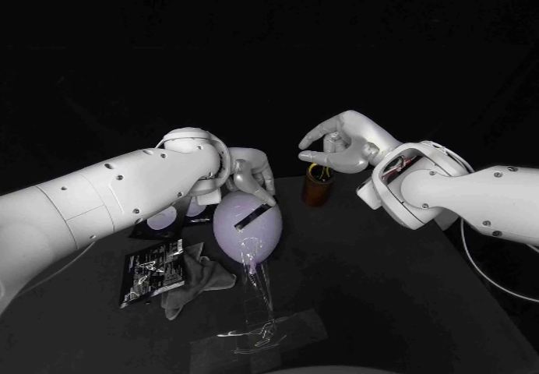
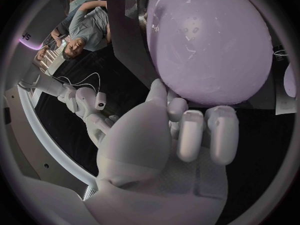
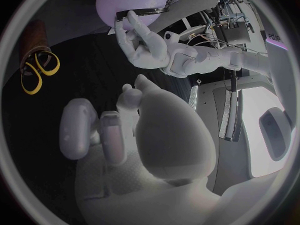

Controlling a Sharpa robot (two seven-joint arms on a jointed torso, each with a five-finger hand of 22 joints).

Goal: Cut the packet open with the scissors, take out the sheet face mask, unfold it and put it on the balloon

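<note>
Just beside left fingers [image 1: 262,182], balloon [image 1: 238,228]

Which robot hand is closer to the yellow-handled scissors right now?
Right. The right robot hand is poised just by the scissors standing in the brown holder; the left robot hand is farther off, at the balloon.

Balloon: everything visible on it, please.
The balloon is pale lilac, smooth, glossy, inflated and egg-shaped, held down with clear tape mid-table. A dark strip lies slanted across its upper front. The left robot hand touches its top with its fingers, near the strip's upper end.
</note>
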